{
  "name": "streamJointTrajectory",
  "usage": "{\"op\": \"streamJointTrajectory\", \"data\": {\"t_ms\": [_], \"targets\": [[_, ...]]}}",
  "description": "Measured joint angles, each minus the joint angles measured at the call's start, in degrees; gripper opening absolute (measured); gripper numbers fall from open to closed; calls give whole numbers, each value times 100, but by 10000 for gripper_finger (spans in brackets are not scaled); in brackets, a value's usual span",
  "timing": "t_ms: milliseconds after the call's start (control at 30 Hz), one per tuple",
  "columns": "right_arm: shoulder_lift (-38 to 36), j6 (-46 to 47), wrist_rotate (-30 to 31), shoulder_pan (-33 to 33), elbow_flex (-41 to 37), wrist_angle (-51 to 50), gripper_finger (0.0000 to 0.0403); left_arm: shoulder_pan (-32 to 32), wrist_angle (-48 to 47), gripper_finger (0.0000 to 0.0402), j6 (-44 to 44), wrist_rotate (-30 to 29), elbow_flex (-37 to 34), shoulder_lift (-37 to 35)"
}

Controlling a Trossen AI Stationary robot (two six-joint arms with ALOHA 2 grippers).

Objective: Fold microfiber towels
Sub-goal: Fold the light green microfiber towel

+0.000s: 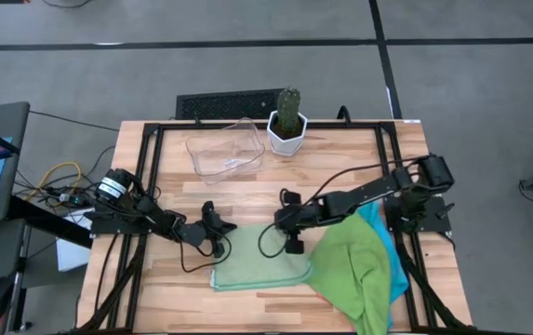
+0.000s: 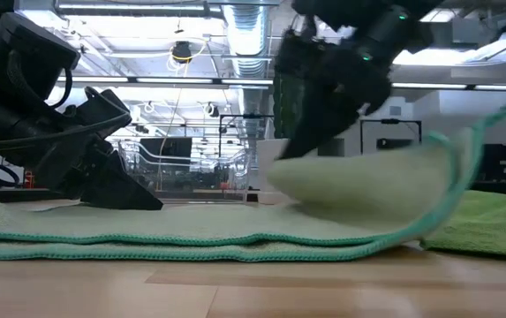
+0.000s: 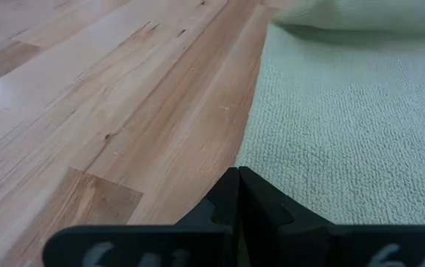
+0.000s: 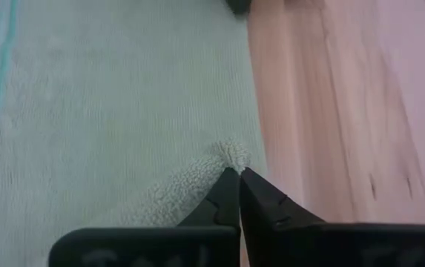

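Observation:
A pale green microfiber towel lies spread on the wooden table, near its front middle. My left gripper is shut, with its tips at the towel's far left edge. My right gripper is shut on a corner of the same towel at its right side. That side curls up off the table. A bright green towel lies crumpled at the right on a cyan blue one. My left gripper rests its shut fingertips on the pale green towel's edge, near the far left corner. The fingers slant down from the table's left. The towel lies flat on the table under them. My right gripper pinches a corner of the pale green towel between its two fingertips. The fingers slant down from the table's right. The corner is lifted clear and held over the flat part of the towel. The raised side bends back in a slack curve.
A clear plastic tray and a cactus in a white pot stand at the far middle of the table. Bare wood lies left of the pale green towel. Black frame rails run along the table's sides.

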Motion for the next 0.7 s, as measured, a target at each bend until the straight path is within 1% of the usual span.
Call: {"op": "streamJointTrajectory", "data": {"t_ms": [167, 367, 533, 700], "targets": [[205, -48, -5, -75, 256, -49, 28, 0, 0, 0, 0, 0, -4, 0], [437, -45, -5, -199, 255, -47, 21, 0, -13, 0, -1, 2, 0, 0], [594, -34, -7, -228, 257, 223, 30, 0, -17, 0, -2, 2, 0, 0], [594, 11, -7, -250, 259, 244, 31, 0, -13, 0, -2, 2, 0, 0]]}}
